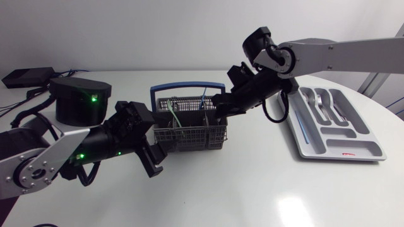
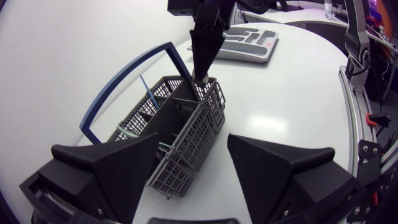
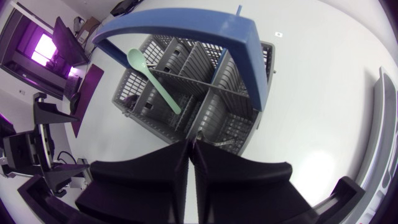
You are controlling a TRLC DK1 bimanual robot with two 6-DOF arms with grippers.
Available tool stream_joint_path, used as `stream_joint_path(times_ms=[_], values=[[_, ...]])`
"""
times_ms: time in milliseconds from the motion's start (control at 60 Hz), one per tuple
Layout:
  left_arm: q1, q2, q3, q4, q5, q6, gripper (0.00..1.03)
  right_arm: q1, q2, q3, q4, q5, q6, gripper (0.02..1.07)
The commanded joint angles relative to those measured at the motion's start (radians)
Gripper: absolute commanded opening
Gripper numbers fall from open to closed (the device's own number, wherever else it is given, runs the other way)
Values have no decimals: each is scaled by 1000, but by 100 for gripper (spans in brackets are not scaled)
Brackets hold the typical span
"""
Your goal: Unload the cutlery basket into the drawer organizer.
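Unloading in progress, partly complete. The cutlery basket (image 1: 189, 135), grey mesh with a blue handle, stands at mid-table between the two arms. The drawer organizer (image 1: 341, 148) lies well apart from it, on the right arm's side. Several silver pieces (image 1: 320, 101) already lie in the organizer's far compartments, while its other compartments look largely unfilled.

A green spoon (image 3: 155, 81) and a thin blue-handled piece (image 2: 149, 96) are in the basket, so by this evidence at least two items remain to be moved.

The right gripper (image 3: 191, 149) is held nearly level over a corner compartment with its jaws pressed nearly together. Whether a thin handle is pinched between them cannot be told. The left gripper (image 2: 193, 146) waits just beside the basket's opposite corner, jaws spread wide and holding nothing.
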Motion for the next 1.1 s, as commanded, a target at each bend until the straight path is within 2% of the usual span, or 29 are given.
stream_joint_path(times_ms=[0, 217, 467, 667, 833, 1000, 1083], values=[[-4, 2, -22, 8, -9, 20, 78, -6, -47, 33, -26, -16, -10, 9], [-11, 2, -22, 6, -14, 20, 78, -31, -131, 36, -85, -123, -13, 9], [3, -16, -27, 2, -16, 20, 78, -133, -280, -14, -143, -258, -21, 9], [35, -42, -27, -5, -16, 20, 78, -259, -401, -100, -229, -281, -101, 9], [36, -53, -31, -9, -16, 20, 78, -431, -450, -177, -326, -189, -240, 9], [36, -52, -34, -8, -16, 18, 78, -595, -473, -269, -322, -28, -352, 9], [35, -49, -33, -8, -16, 18, 78, -684, -469, -315, -273, 59, -412, 9]])
